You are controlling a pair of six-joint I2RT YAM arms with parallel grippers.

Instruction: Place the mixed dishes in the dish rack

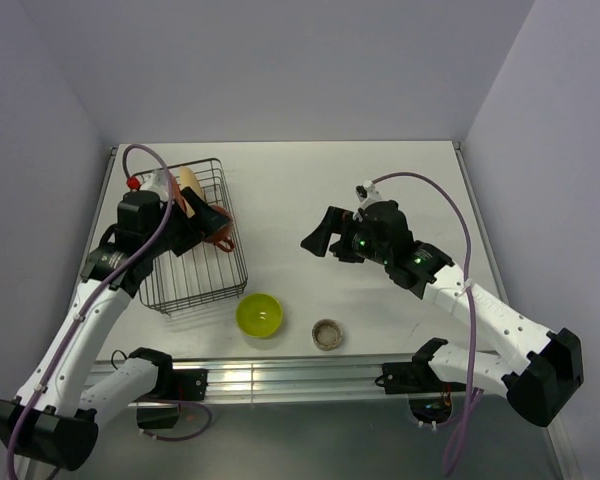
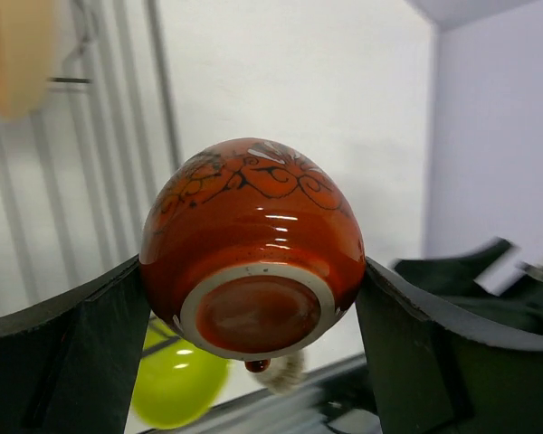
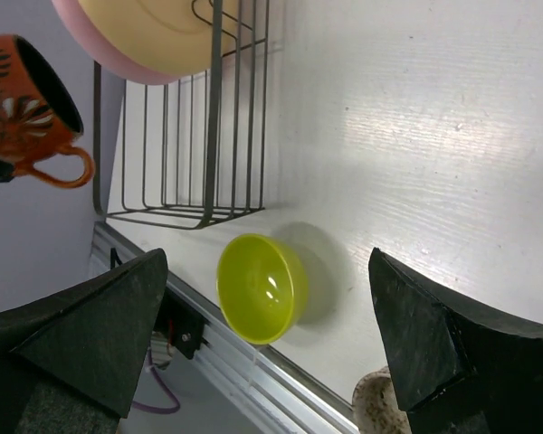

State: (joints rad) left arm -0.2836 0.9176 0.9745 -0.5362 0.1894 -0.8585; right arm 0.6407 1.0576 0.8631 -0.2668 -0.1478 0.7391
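Note:
My left gripper (image 1: 217, 228) is shut on the red-orange mug (image 2: 253, 244) and holds it on its side above the right part of the black wire dish rack (image 1: 195, 250). The mug also shows in the right wrist view (image 3: 27, 108). A yellow-orange plate (image 3: 154, 32) and a pink plate (image 3: 100, 56) stand together at the back of the rack. The lime-green bowl (image 1: 259, 314) sits on the table just right of the rack's near corner. The grey-beige cup (image 1: 327, 333) stands right of the bowl. My right gripper (image 1: 320, 238) is open and empty, raised over the table's middle.
The table's metal front rail (image 1: 280, 375) runs just in front of the bowl and the cup. Grey walls close in the table on the left, back and right. The white tabletop (image 1: 380, 190) lies between the rack and the right arm.

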